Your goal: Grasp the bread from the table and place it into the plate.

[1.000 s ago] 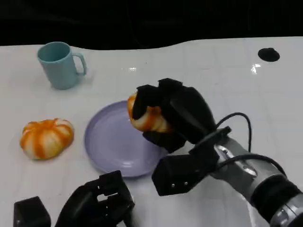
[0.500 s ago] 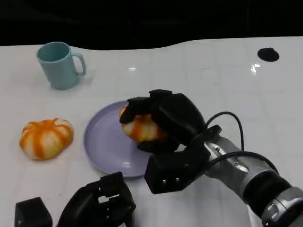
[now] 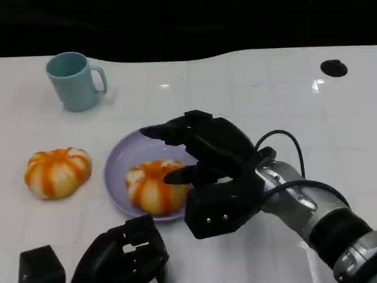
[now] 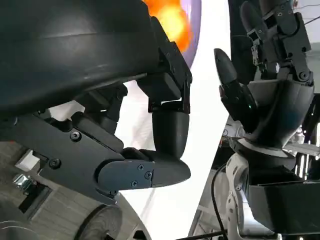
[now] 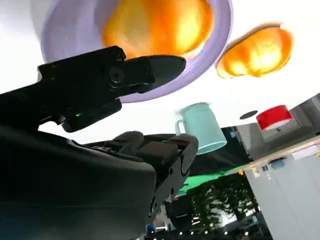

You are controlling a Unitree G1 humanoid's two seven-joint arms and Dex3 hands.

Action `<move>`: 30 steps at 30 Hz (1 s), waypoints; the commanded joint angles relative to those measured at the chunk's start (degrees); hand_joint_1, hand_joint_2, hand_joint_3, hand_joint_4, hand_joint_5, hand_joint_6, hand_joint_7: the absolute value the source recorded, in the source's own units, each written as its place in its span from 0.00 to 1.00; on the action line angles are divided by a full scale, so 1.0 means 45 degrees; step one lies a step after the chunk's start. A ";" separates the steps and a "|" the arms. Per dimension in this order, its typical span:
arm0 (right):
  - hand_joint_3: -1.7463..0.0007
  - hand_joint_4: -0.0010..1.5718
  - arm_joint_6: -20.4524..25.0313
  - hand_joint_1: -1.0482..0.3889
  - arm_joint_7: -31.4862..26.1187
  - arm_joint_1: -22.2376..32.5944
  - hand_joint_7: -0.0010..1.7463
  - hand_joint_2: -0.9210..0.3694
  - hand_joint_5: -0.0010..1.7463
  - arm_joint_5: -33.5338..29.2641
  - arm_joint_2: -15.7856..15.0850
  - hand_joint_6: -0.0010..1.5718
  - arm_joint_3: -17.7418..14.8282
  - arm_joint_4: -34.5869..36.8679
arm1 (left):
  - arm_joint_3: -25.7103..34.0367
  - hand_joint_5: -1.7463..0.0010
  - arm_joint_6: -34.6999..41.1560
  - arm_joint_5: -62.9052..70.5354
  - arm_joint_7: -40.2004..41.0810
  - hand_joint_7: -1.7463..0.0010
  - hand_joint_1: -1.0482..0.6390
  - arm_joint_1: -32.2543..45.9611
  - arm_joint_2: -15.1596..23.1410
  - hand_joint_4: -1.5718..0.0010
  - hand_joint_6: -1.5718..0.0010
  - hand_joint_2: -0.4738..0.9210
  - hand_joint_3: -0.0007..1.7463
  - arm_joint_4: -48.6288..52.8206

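An orange-and-white striped bread (image 3: 154, 186) lies inside the lilac plate (image 3: 119, 164), toward its near edge. My right hand (image 3: 206, 150) hovers just above and to the right of it, fingers spread, holding nothing. The right wrist view looks past the fingers at the bread (image 5: 157, 25) on the plate (image 5: 210, 57). A second striped bread (image 3: 57, 171) sits on the table left of the plate, and it shows as well in the right wrist view (image 5: 256, 51). My left hand (image 3: 123, 256) rests low at the near edge with fingers curled in; the left wrist view shows them (image 4: 167, 135) bent with nothing inside.
A light blue mug (image 3: 73, 79) stands at the back left, also seen from the right wrist (image 5: 202, 127). A small black disc (image 3: 334, 68) lies at the far right of the white table (image 3: 265, 88).
My right hand carried the bread left and down over the plate, then let it go; the bread now lies on the plate and the fingers have spread.
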 commanded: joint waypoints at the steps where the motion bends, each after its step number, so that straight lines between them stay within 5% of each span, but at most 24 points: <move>1: 0.91 0.02 0.0226 0.25 0.0464 0.0223 0.00 0.00 0.22 0.0269 -0.0260 0.17 -0.0077 -0.0528 | 0.0101 0.00 -0.0008 -0.0004 0.0079 0.16 0.27 -0.0035 0.0099 0.50 0.53 0.81 0.38 -0.0012; 11: 0.91 0.05 0.0135 0.25 0.0689 0.1190 0.02 0.00 0.27 0.0623 -0.0842 0.20 -0.0361 -0.2053 | 0.0103 0.00 -0.0034 0.0041 0.0094 0.16 0.27 -0.0012 0.0132 0.51 0.53 0.82 0.38 -0.0037; 18: 0.94 0.21 -0.0041 0.36 0.0256 0.2254 0.07 0.00 0.40 0.1312 -0.0954 0.34 -0.1017 -0.2997 | 0.0104 0.00 -0.0075 0.0071 0.0068 0.15 0.26 -0.0025 0.0178 0.50 0.53 0.82 0.38 -0.0005; 30: 0.96 0.31 -0.0557 0.40 0.0546 0.3825 0.20 0.00 0.58 0.2346 -0.1696 0.46 -0.1788 -0.4288 | 0.0114 0.00 -0.0263 0.0058 0.0018 0.15 0.26 -0.0111 0.0147 0.50 0.54 0.82 0.38 0.0211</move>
